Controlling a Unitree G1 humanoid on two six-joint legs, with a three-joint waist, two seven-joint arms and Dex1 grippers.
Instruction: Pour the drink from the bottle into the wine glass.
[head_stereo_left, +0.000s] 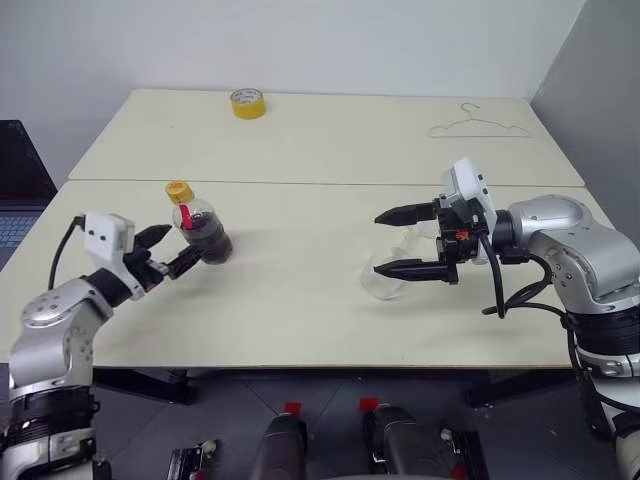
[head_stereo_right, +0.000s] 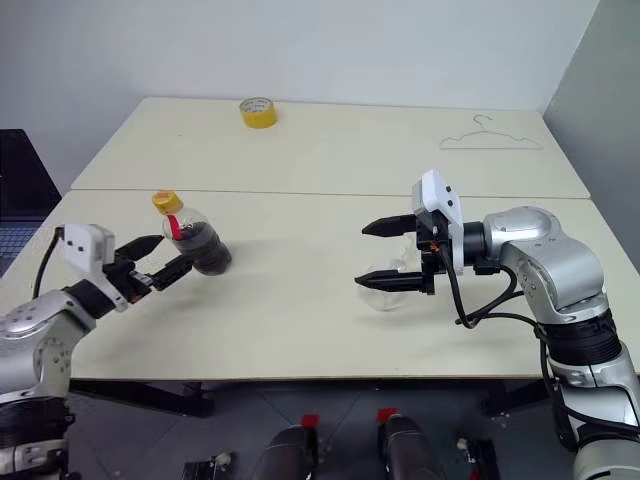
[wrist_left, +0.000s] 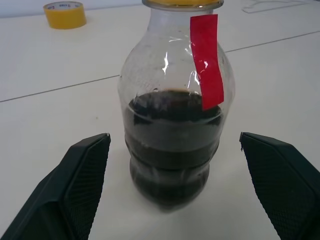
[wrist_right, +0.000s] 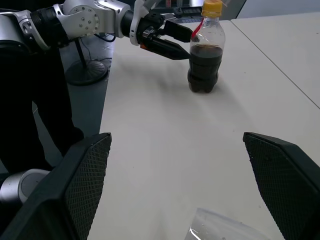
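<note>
Bottle (head_stereo_left: 201, 231) stands upright on the table (head_stereo_left: 300, 310) toward its left side, yellow cap on, drink (wrist_left: 170, 150) filling about the lower half. Wine glass (head_stereo_left: 388, 276) sits low on the table at the right; its posture cannot be told. Left gripper (head_stereo_left: 172, 251) is spread wide, 2 fingers (wrist_left: 75, 185) flanking the bottle without touching it. Right gripper (head_stereo_left: 400, 241) is fully spread at the glass, holding nothing. Left wrist view shows the red label strip (wrist_left: 206, 60) clearly; head views show a yellow tape roll (head_stereo_left: 248, 103) and wire hanger (head_stereo_left: 480, 125) on the far table.
</note>
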